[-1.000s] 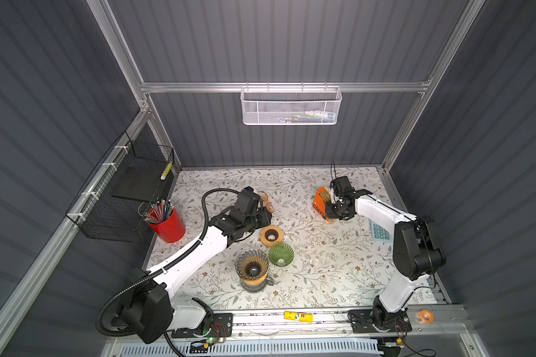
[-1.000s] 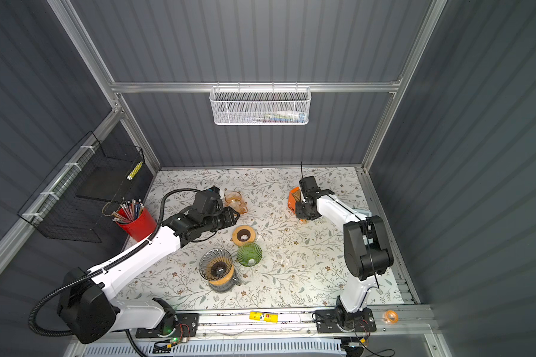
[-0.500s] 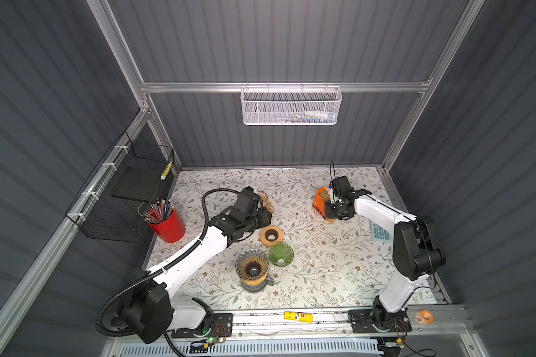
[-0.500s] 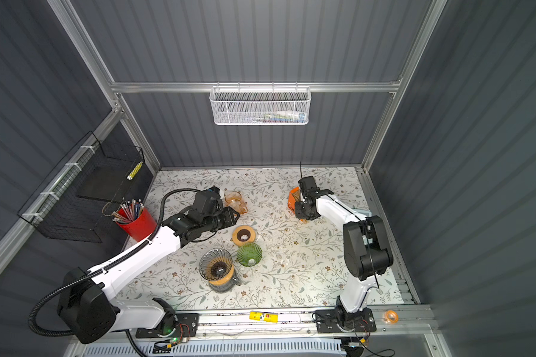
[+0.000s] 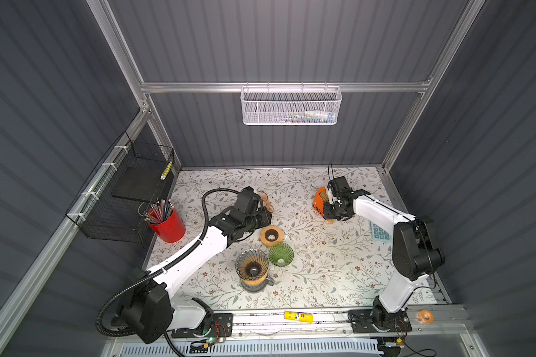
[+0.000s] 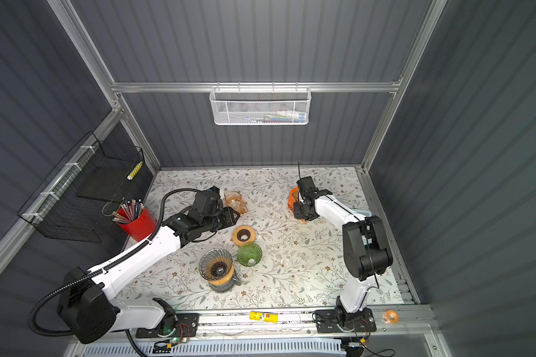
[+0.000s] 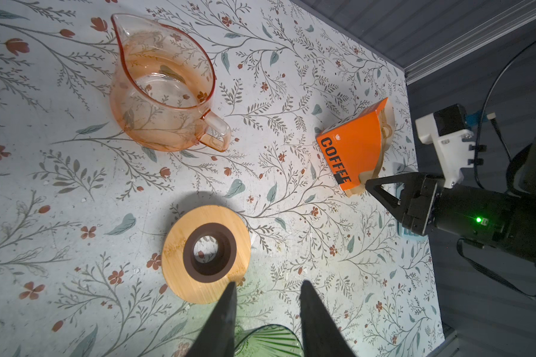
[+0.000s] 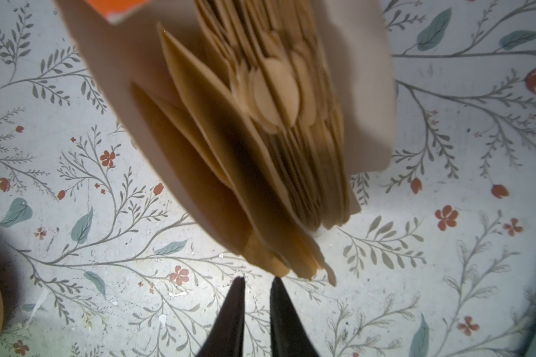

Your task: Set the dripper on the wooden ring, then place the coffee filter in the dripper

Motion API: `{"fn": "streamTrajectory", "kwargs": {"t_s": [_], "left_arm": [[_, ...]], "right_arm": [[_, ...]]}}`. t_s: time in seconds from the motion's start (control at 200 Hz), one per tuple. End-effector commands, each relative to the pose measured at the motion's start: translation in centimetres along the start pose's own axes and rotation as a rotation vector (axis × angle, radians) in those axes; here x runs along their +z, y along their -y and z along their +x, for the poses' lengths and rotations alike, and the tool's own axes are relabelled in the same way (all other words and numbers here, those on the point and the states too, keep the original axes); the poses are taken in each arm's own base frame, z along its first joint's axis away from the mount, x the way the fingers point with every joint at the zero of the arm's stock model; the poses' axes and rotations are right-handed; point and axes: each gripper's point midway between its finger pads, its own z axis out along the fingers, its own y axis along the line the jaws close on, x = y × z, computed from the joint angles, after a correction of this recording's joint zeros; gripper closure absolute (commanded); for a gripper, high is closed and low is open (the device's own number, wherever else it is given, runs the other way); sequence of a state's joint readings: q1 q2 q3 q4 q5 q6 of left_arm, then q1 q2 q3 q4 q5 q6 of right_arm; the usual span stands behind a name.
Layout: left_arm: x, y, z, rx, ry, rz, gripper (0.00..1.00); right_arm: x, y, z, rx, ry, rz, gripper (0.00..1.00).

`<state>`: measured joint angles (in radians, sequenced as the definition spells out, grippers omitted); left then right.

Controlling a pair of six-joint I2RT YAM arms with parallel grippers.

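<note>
**A:** How far is this getting?

**B:** Barely starting, I'm judging. Every filter [image 8: 260,154] is sitting in the box [image 7: 350,151], which is lying on its side at the far right. Pinching one out, carrying it over and seating it are all remaining.

**A:** What's the right gripper [image 8: 257,281] doing?

**B:** It's pointing at the fanned paper edges. Its jaws are standing a sliver apart with only table showing between them, so it's grasping nothing.

**A:** And the left gripper [image 7: 265,286]?

**B:** It's hovering by the wooden ring [image 7: 180,247], jaws spread and empty.

**A:** And the containers?

**B:** The green dripper [image 5: 280,254], mid-table, is standing empty. The grey dripper [image 5: 252,267], just nearer and left of it, is sitting on a carafe [image 5: 254,282] and showing no paper. The pitcher [image 7: 163,89] is holding nothing, and the red cup [image 5: 167,222] at the left is holding pencils.
</note>
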<state>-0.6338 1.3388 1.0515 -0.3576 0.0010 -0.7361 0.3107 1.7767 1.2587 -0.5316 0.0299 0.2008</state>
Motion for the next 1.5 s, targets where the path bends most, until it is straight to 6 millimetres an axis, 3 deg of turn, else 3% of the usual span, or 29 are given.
{"fn": "streamTrajectory", "kwargs": {"t_s": [0.0, 0.83, 1.296, 1.496], "left_arm": [[-0.8, 0.1, 0.0, 0.006, 0.010, 0.012, 0.64], [-0.5, -0.2, 0.2, 0.003, 0.004, 0.003, 0.64], [-0.6, -0.2, 0.2, 0.002, 0.007, 0.004, 0.64], [-0.7, -0.2, 0.2, 0.003, 0.008, 0.005, 0.64]], "right_arm": [[0.8, 0.1, 0.3, -0.007, -0.025, 0.018, 0.81], [1.4, 0.5, -0.6, -0.024, -0.020, 0.050, 0.81], [1.5, 0.6, -0.7, -0.023, -0.019, 0.056, 1.00], [0.4, 0.6, -0.6, -0.016, -0.006, 0.053, 1.00]]}}
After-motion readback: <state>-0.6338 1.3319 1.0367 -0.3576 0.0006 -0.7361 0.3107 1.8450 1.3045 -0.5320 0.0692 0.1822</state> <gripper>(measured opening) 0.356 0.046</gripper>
